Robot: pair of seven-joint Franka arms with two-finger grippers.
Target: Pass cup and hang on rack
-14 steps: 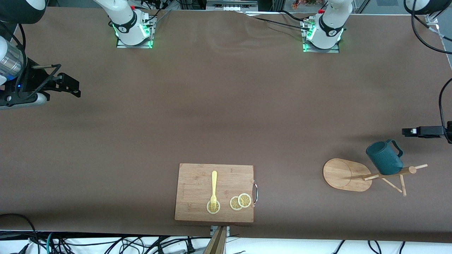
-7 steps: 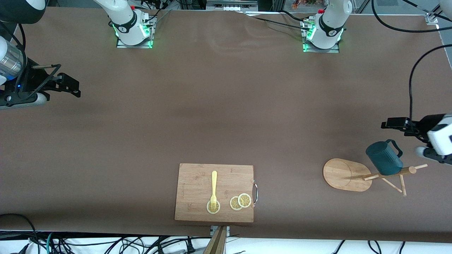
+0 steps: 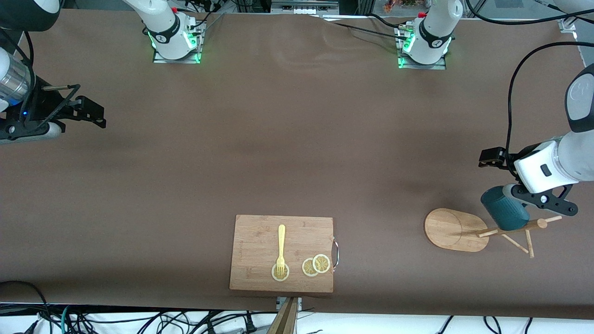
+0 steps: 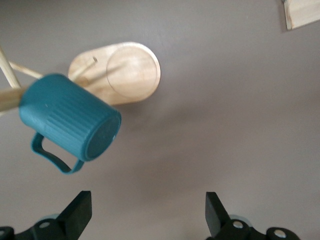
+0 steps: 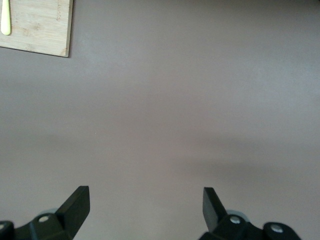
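The dark teal cup point(image 3: 503, 212) hangs tilted on a peg of the wooden rack point(image 3: 452, 229), near the left arm's end of the table. The left wrist view shows the cup point(image 4: 70, 117) bottom-up, handle outward, in front of the rack's oval base point(image 4: 125, 70). My left gripper point(image 3: 501, 174) hovers over the bare cloth right beside the cup; its fingers are open and empty point(image 4: 147, 202) and do not touch the cup. My right gripper point(image 3: 90, 111) waits open over the right arm's end of the table, with only cloth between its fingers point(image 5: 145, 197).
A bamboo cutting board point(image 3: 281, 253) lies at the table's edge nearest the front camera, carrying a yellow fork point(image 3: 280, 248) and lemon slices point(image 3: 316, 265). Its corner shows in the right wrist view point(image 5: 40, 25). Brown cloth covers the table.
The left arm has swung in from the table's end to a spot beside the hanging cup. The cup, the rack and the right arm have not moved.
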